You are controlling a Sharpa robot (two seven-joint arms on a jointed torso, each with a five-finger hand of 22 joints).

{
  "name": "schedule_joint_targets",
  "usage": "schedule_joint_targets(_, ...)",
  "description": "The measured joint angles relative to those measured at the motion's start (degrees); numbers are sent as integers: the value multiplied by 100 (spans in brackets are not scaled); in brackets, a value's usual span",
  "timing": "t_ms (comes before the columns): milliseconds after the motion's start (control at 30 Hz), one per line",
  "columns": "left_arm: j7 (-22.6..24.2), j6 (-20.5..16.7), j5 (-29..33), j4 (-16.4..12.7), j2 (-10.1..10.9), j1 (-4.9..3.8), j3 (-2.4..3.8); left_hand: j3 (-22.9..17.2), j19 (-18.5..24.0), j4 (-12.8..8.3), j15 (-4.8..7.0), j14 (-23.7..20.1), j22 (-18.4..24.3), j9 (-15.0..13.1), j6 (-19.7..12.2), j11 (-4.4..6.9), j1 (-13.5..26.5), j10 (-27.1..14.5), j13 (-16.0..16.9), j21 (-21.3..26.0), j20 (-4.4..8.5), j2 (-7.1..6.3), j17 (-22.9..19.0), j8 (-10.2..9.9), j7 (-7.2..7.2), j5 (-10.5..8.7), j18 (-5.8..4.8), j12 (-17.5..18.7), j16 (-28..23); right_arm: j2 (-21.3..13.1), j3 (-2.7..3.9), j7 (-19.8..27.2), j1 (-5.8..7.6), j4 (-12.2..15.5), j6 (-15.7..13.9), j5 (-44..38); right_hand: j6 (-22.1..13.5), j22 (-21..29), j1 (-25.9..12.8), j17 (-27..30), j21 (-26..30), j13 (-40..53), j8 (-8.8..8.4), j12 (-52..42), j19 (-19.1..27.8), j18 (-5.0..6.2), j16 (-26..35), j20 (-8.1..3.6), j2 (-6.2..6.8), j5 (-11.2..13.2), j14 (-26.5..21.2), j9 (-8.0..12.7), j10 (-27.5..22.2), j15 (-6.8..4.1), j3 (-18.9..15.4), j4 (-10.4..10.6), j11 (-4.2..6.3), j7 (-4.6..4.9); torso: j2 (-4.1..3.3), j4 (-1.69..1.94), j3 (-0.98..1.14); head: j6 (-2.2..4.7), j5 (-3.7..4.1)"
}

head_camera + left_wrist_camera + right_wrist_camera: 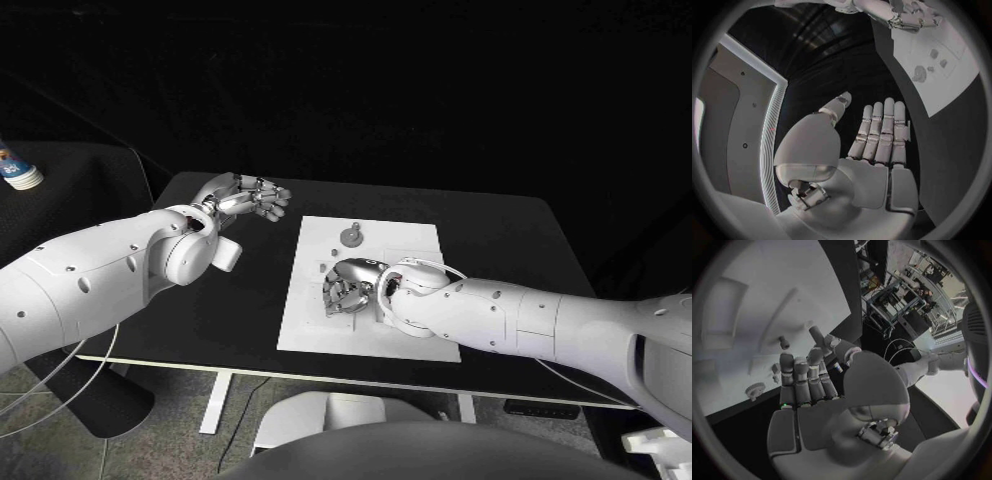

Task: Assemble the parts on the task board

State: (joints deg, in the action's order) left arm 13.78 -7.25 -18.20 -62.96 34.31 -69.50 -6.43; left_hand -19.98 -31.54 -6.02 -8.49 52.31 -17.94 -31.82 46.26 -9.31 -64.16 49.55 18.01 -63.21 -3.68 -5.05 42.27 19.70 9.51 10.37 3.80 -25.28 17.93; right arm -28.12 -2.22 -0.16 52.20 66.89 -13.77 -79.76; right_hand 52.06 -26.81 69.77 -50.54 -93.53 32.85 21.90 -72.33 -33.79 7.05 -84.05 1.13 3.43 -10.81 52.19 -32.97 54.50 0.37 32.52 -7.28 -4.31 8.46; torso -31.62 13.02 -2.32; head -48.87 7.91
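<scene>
Hovering over the task board [411, 240], right hand [351, 285] part-closed on a small part; left hand [248, 197] empty.

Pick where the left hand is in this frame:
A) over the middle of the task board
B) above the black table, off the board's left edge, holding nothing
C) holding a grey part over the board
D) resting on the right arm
B: in the head view the left hand hovers over the black table beside the task board, its fingers holding nothing.
</scene>
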Motion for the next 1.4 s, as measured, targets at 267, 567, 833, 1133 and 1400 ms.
schedule_joint_targets(267,0,1,0,-7,2,0,0,0,0,0,0,0,0,0,0,0,0,0,0,0,0,0,0,0,0,0,0,0,0,60,-10,-29,-41,-129,-18,-58,-2,0,0,-1,-22,0,0,0,0,0,0,0,0,0,2,0,19,2,0,0,-19,2,-2,-2,5,-10,-2)
schedule_joint_targets(567,0,3,0,-6,1,0,0,0,0,0,0,0,1,0,0,0,0,0,-1,0,0,0,0,0,0,0,0,0,0,108,-17,-44,-51,-194,-19,-87,-3,0,-23,-1,-21,0,-1,0,0,0,0,0,23,0,9,-1,19,8,16,17,-19,4,-1,-4,7,-16,-3)
schedule_joint_targets(833,0,5,0,-13,3,0,0,0,0,0,0,0,1,0,0,0,0,0,-1,0,0,0,1,0,0,0,0,0,0,110,-22,-45,-53,-206,-20,-93,-10,0,-23,-1,-21,0,-2,0,-3,0,0,-3,23,0,9,-2,19,9,16,17,-19,11,-1,-6,9,-25,-8)
schedule_joint_targets(1133,0,7,0,-16,6,0,0,0,0,0,0,0,2,0,0,0,0,0,-1,0,0,0,-5,0,0,0,0,0,0,125,-27,-46,-52,-206,-20,-96,-10,0,-38,-1,-21,0,-16,0,-42,0,0,0,38,0,27,-38,19,-3,16,17,-20,12,-1,-9,7,-43,-12)
schedule_joint_targets(1400,0,9,0,-16,6,0,1,0,0,0,0,0,3,0,0,0,0,0,-2,22,0,0,-5,0,0,0,0,23,0,149,-28,-52,-52,-200,-40,-98,-10,0,-45,-1,-21,1,-34,0,-42,-1,-21,0,46,0,33,-74,19,3,16,17,-20,13,0,-8,5,-46,-22)
